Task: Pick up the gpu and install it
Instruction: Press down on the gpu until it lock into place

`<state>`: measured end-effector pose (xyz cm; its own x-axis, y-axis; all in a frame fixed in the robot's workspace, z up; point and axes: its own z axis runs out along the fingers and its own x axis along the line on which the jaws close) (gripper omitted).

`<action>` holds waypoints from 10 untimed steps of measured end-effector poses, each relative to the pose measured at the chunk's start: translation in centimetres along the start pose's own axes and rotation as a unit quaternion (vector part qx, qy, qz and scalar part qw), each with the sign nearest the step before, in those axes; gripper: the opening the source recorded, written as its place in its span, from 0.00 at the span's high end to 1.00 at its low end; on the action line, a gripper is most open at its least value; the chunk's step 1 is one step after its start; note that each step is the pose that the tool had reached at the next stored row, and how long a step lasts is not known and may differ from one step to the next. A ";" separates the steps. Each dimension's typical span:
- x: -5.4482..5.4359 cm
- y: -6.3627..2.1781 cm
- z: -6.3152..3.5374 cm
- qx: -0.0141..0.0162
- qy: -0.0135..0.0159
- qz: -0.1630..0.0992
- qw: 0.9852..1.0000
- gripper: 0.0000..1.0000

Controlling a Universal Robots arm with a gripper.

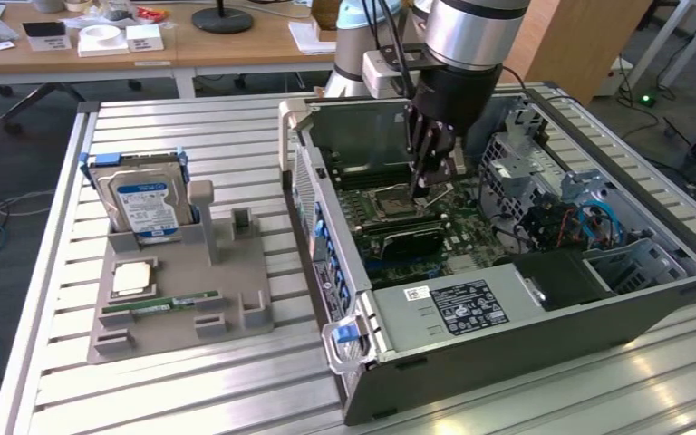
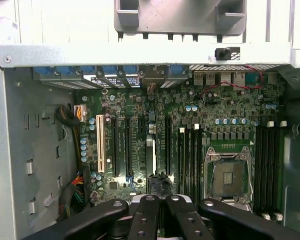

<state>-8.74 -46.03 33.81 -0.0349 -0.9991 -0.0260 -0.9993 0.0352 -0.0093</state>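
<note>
Gripper [image 1: 427, 186]: clenched, fingers pressed together, reaching straight down into the open computer case [image 1: 638, 308]. In the wrist view the dark finger links meet with no gap between them. I cannot tell whether anything is pinched.
Gpu [image 1: 406, 240]: apparently the dark, thin card standing on edge on the motherboard [image 2: 140, 100], just below and near the fingertips. It sits upright, as a card does once it is in a slot, so the install looks largely done. How fully it is seated cannot be judged.
Why shut: closed fingers make a narrow, stiff tip that fits between the tall parts inside the case.
CPU socket [image 2: 227, 175]: open and bare, just beside the gripper's line of reach.
Case: lies on its side with the panel off, so the board faces up for a vertical approach.
Grey holder [image 1: 246, 272]: on the slatted table [image 1: 178, 136], well apart from the case. It holds the hard drive [image 1: 142, 199] upright and the RAM stick [image 1: 160, 304] flat.
</note>
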 end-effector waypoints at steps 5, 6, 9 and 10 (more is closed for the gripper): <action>0.0 0.00 0.00 0.000 0.000 0.000 1.000 0.89; 0.0 0.00 0.00 0.000 0.000 0.000 1.000 0.89; 0.0 0.00 0.00 0.000 0.000 0.000 1.000 0.89; 0.0 0.00 0.00 0.000 0.000 0.000 1.000 0.89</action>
<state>-8.74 -46.03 33.81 -0.0349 -0.9991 -0.0259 -0.9993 0.0352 -0.0094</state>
